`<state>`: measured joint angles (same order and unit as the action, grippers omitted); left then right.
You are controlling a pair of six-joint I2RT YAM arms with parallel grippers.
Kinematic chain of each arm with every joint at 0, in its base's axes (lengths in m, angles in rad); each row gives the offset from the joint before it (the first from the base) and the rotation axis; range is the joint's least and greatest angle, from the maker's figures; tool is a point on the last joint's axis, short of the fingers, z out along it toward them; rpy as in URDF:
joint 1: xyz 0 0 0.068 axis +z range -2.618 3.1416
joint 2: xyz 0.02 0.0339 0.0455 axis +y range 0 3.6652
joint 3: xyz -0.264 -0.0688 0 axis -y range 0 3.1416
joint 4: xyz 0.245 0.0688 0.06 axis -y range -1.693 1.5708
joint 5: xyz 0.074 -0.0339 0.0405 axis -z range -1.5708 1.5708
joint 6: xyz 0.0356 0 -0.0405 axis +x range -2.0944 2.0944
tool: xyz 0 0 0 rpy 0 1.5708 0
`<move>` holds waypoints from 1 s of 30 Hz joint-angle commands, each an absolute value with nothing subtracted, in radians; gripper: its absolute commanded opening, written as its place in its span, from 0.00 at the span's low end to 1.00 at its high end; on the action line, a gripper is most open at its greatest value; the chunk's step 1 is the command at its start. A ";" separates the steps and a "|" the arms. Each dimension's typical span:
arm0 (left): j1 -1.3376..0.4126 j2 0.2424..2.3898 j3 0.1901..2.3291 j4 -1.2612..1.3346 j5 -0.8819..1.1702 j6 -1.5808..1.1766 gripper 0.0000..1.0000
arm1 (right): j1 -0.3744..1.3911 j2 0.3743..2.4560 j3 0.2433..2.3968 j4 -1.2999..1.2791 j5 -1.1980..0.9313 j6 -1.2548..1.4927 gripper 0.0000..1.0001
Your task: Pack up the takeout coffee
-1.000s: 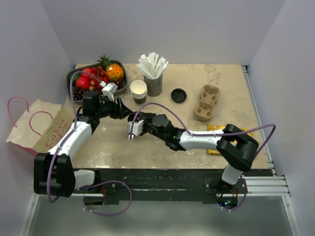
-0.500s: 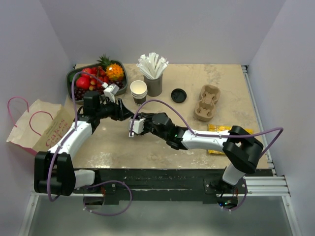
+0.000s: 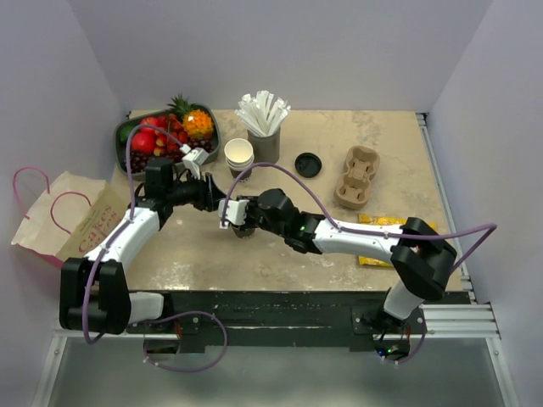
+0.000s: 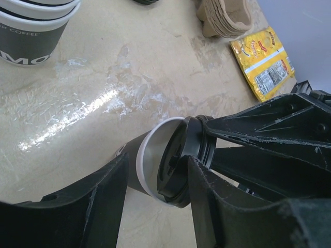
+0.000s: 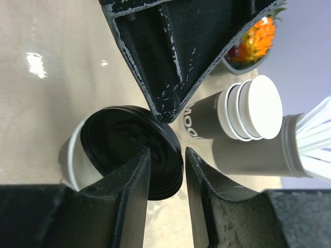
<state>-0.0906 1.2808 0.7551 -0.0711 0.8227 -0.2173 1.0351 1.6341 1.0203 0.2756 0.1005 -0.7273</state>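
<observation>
The takeout coffee is a dark-brown cup with a white rim, tilted near mid-table. Its black lid sits askew, so the rim shows on one side. My left gripper straddles the cup. In the left wrist view one finger meets the cup body and the other touches the lid. My right gripper comes from the right. Its narrow jaws are part open at the lid's edge. It shows in the left wrist view against the lid's top.
A stack of lidless cups, a grey straw holder, a spare black lid and a cardboard cup carrier stand behind. A yellow packet lies right, a fruit bowl back left, a paper bag far left.
My right gripper has barely moved, but its arm has swung slightly right. The cup now shows below the right gripper. The left gripper has barely moved.
</observation>
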 commanded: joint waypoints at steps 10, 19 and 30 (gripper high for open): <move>-0.086 1.295 0.785 -0.060 0.894 -0.187 0.53 | 0.921 1.482 1.152 -0.094 0.005 -0.192 0.45; -0.086 1.308 0.810 -0.087 0.911 -0.164 0.53 | 0.793 1.600 1.152 -0.311 -0.117 0.064 0.31; -0.092 1.313 0.831 -0.091 0.953 -0.186 0.53 | 0.793 1.704 1.143 -0.324 -0.348 0.067 0.18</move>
